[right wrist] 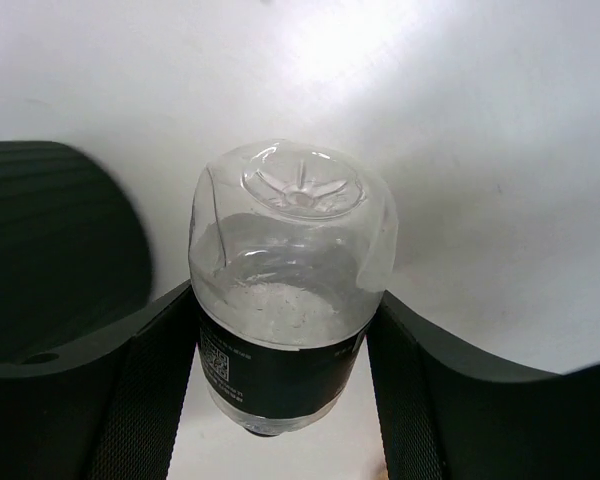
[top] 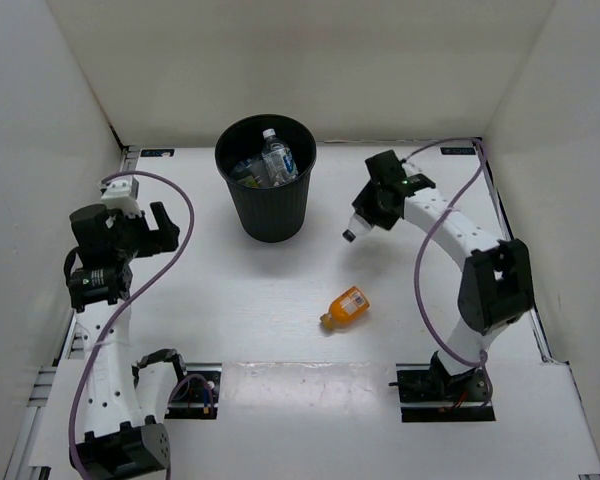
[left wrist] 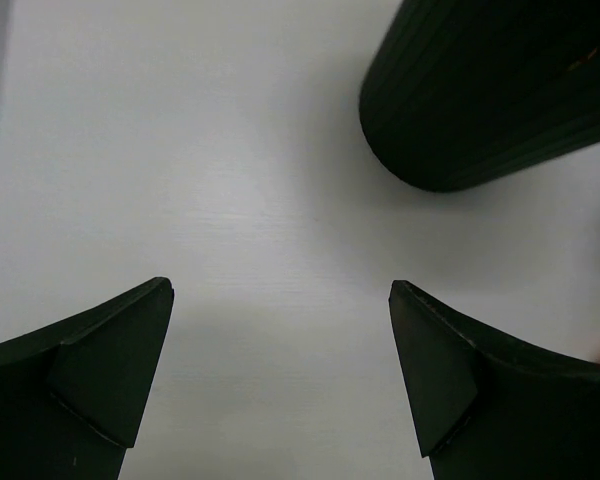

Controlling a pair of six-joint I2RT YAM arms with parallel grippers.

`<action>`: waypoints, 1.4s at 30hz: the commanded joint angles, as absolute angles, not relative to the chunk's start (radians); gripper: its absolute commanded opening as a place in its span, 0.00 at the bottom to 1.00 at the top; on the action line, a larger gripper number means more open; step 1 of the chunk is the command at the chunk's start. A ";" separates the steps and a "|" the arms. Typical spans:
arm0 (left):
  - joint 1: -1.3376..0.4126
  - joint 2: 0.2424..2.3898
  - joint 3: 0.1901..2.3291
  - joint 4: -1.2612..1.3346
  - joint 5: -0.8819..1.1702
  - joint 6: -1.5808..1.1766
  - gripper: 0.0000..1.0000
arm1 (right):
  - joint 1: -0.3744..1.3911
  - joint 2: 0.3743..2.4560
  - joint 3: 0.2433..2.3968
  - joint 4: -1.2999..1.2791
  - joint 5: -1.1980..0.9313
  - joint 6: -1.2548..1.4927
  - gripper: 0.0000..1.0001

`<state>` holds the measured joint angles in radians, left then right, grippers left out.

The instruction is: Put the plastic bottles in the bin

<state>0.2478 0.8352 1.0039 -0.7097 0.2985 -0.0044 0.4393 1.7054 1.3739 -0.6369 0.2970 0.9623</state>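
Jaws of the right gripper clamped the black-capped bottle near the bin; left gripper gaped open; orange bottle lay on the table.

Left hand gapes wide; right hand, arm arched, pinches the black-capped bottle.
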 commanded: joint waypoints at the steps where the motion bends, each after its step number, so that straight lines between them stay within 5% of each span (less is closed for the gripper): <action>1: 0.261 0.853 0.907 -0.736 0.474 -0.077 1.00 | 0.446 1.580 1.486 -0.523 0.397 0.804 0.07; 6: 0.272 0.853 0.844 -0.710 0.474 -0.091 1.00 | 0.543 1.539 1.656 -0.314 0.465 0.580 0.07; 12: 0.272 0.853 0.834 -0.699 0.523 -0.100 1.00 | 0.641 1.756 2.009 -0.311 0.367 0.443 0.15; 14: 0.272 0.844 0.834 -0.699 0.502 -0.100 1.00 | 0.655 1.868 2.154 -0.374 0.302 0.434 0.28; 21: 0.272 0.825 0.834 -0.690 0.502 -0.100 1.00 | 0.725 1.994 2.316 -0.426 0.153 0.333 0.99; 33: 0.223 0.825 0.925 -0.770 0.649 0.075 1.00 | 0.712 1.616 1.930 -0.426 0.416 0.325 1.00; 42: -0.162 1.193 1.593 -1.160 0.528 0.295 1.00 | 0.594 1.319 1.655 -0.426 0.555 0.373 1.00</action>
